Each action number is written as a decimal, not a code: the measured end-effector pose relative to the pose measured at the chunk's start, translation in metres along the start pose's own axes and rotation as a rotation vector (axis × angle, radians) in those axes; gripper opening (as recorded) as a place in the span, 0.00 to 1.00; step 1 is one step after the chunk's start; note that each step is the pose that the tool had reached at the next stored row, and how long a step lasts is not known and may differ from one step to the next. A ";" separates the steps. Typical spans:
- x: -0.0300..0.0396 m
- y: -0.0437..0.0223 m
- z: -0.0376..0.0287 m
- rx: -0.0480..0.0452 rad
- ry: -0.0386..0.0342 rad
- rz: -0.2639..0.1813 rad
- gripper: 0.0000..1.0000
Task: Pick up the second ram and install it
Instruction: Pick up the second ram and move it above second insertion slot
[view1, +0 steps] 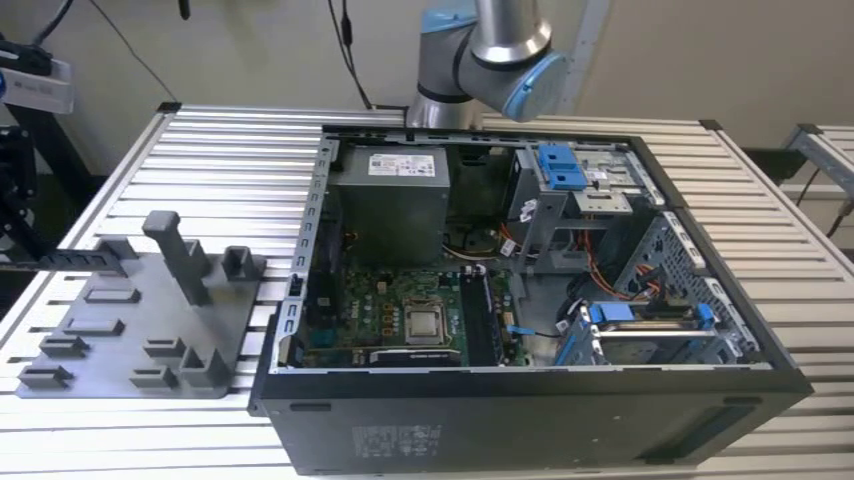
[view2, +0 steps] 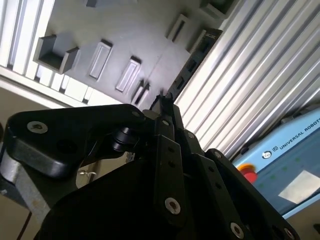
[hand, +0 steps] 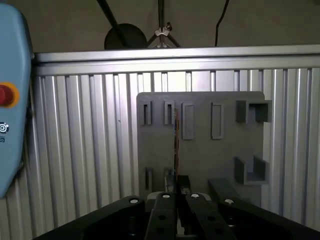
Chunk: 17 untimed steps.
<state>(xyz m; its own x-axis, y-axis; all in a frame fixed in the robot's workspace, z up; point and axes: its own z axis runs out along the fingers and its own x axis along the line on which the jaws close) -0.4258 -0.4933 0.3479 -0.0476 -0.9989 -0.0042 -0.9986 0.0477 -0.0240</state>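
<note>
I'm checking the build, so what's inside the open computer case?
A green motherboard with its processor socket, a grey power supply, blue drive-bay clips and cables. The drive cage covers whatever lies beneath it.

We list: ribbed silver aluminium bench (view1: 227, 150), satin sheen; grey plastic tray with posts (view1: 238, 315), matt; black sheet-metal computer case (view1: 534, 425), matt; black matt hand (hand: 176, 192) clamping slim second ram (hand: 175, 140), thin board edge.
</note>
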 end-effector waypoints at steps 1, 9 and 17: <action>0.0000 0.0000 -0.0016 0.0000 0.0000 0.000 0.14; 0.0000 -0.0004 -0.0148 -0.0001 0.0001 0.000 0.14; -0.0001 -0.0007 -0.0274 0.0000 0.0000 0.000 0.14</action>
<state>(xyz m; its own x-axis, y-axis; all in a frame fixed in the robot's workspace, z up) -0.4258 -0.4933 0.3753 -0.0476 -0.9989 -0.0042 -0.9986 0.0477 -0.0239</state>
